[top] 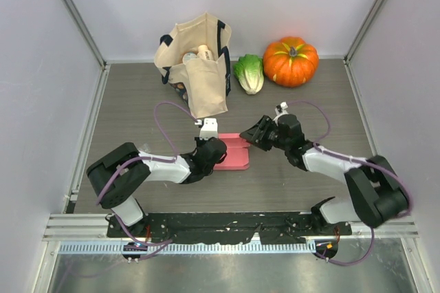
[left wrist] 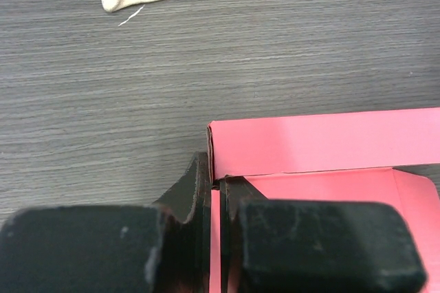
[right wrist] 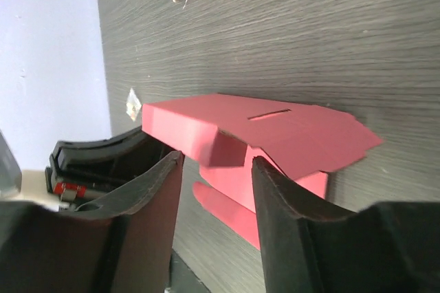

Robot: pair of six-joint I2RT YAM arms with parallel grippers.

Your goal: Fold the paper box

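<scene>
- Left gripper (left wrist: 215, 197) first: its jaws are pinched narrow, with a thin edge of pink card clamped in the slit between the two black fingers (left wrist: 323, 245). I read that as an anchor grip, there so the work cannot slide on the table (left wrist: 137, 87) while the other arm folds.
- The paper box (left wrist: 323, 145) sits just ahead of those jaws and runs off to their right. One long side panel is already raised into a wall, and a flat panel lies beside the right finger.
- It looks part-formed, not finished: the body has shape, while the end flaps are loose.
- From the right wrist, the box is dead ahead of the jaws. Its top panel carries a narrow slot (right wrist: 269, 113), one end flap hangs down, and another tab lies flat below it.
- Right gripper (right wrist: 216, 161): jaws stand about half apart with nothing clamped. The hanging flap lines up with the gap between the tips; whether either tip touches the card, I cannot tell.
- My guess is that this opening is set to straddle the flap and push or tuck it in, which needs the left pinch to hold firm.
- Well beyond both sets of jaws stand the tote bag (top: 196, 66) and the pumpkin (top: 291, 61), out of play.
</scene>
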